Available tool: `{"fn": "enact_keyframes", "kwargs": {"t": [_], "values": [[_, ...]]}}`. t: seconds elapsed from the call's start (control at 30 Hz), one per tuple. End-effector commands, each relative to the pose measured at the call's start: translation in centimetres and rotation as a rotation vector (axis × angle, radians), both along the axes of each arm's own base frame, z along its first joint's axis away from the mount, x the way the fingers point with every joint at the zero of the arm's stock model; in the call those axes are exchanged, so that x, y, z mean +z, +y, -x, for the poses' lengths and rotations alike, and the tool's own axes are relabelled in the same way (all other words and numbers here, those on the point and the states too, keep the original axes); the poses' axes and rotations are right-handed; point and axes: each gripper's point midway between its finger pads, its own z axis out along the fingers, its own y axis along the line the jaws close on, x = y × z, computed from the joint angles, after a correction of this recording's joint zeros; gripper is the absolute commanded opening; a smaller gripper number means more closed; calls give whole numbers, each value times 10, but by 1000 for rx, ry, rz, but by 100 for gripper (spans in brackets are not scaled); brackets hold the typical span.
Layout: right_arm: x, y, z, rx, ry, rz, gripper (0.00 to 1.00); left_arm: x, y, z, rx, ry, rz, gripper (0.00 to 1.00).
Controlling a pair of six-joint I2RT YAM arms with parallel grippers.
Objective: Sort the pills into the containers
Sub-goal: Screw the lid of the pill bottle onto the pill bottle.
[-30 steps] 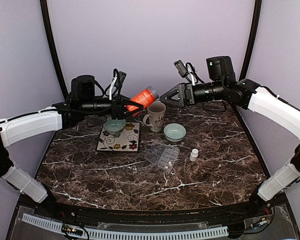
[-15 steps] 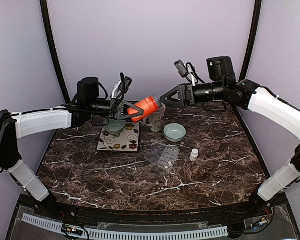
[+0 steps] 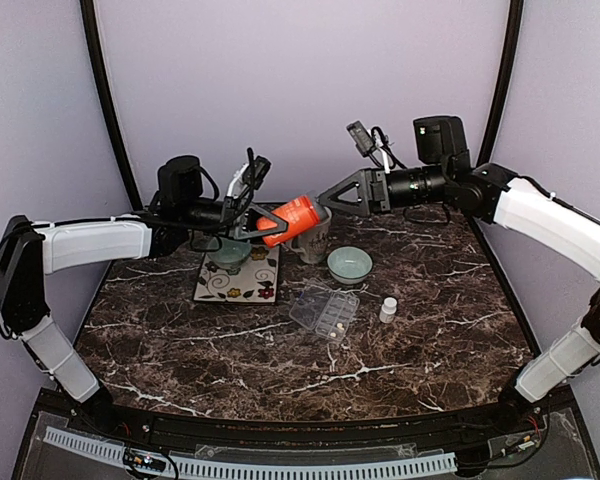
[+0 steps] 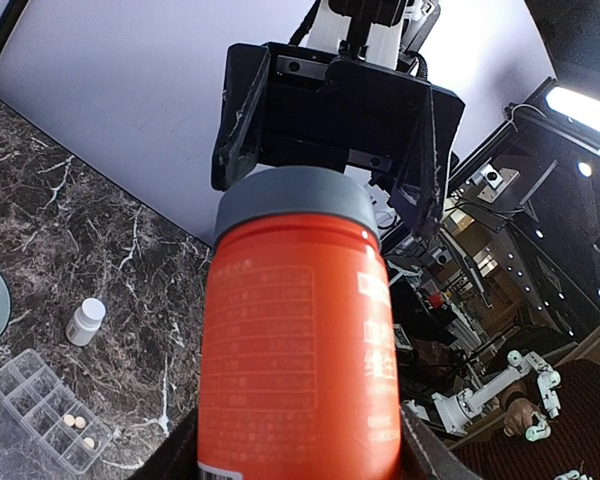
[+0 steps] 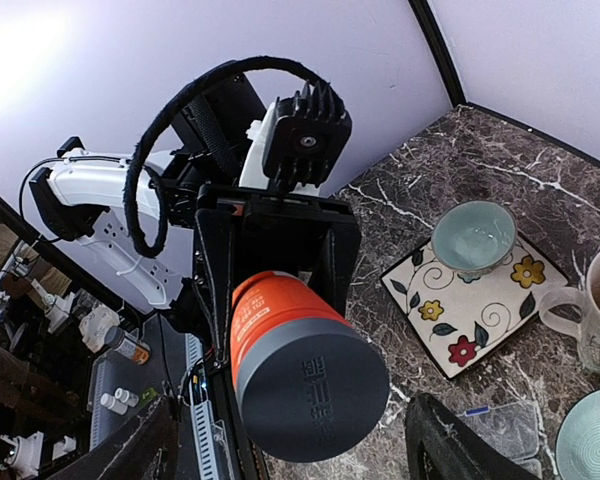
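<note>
High over the back of the table my left gripper (image 3: 267, 222) is shut on an orange bottle (image 3: 292, 218), lying level, its grey cap (image 3: 317, 207) pointing right. In the left wrist view the bottle (image 4: 295, 340) fills the space between my fingers. My right gripper (image 3: 325, 200) faces it, open, and the cap (image 5: 315, 400) sits between its spread fingertips without touching them. The clear pill box (image 3: 325, 310) lies open mid-table. Two pale pills (image 4: 77, 428) rest in one of its containers (image 4: 35, 400).
A small white bottle (image 3: 388, 309) stands right of the pill box. A mug (image 3: 310, 238) and a pale green bowl (image 3: 350, 264) stand behind it. Another green bowl (image 3: 228, 252) sits on a flowered plate (image 3: 242, 280) at the back left.
My left arm has turned the orange bottle, moving it only a little. The right arm has hardly moved.
</note>
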Motion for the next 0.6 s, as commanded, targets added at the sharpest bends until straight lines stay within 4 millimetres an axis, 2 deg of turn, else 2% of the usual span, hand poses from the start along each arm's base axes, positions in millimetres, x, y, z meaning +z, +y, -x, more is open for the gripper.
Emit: {"fn": "enact_keyframes", "kwargs": {"t": [0.0,0.57], "values": [[5,4,0,27,1,-41,77,26,2,3,-36,-70,61,0],[-8,13,-5,50,36,-37,74,29,1,4,-65,-58,70,0]]}}
